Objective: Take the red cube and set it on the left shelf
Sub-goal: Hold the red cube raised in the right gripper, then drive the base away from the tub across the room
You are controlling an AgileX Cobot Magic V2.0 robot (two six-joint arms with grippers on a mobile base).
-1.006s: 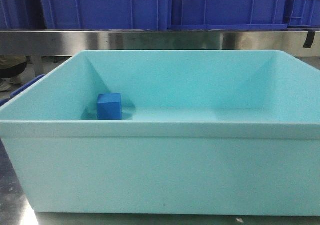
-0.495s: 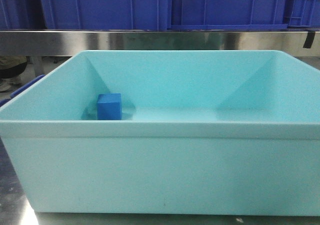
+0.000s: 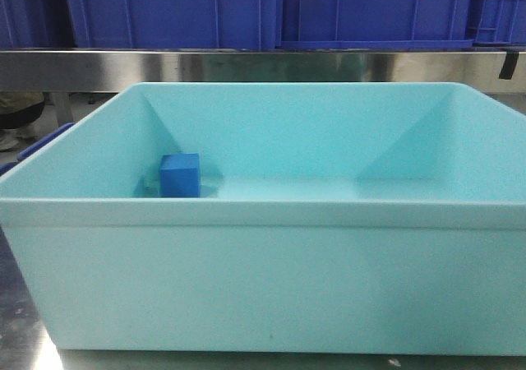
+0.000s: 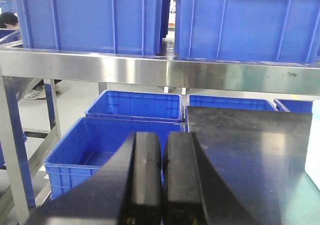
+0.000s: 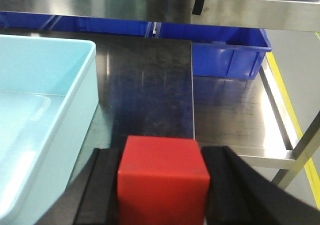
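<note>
Red cube point(image 5: 162, 167): square face to camera, edges level, no long axis; above the steel table point(image 5: 150, 85), beside the turquoise tub point(image 5: 45, 90).
Right gripper point(image 5: 162, 192): clamped on the cube's sides.
Left gripper point(image 4: 161, 177): fingers pressed together, empty, level.

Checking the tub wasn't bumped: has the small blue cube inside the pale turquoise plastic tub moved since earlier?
No. The small blue cube keeps its spot by the pale turquoise plastic tub's left wall.

No readable text, labels, brands or numbers on any visible surface.
</note>
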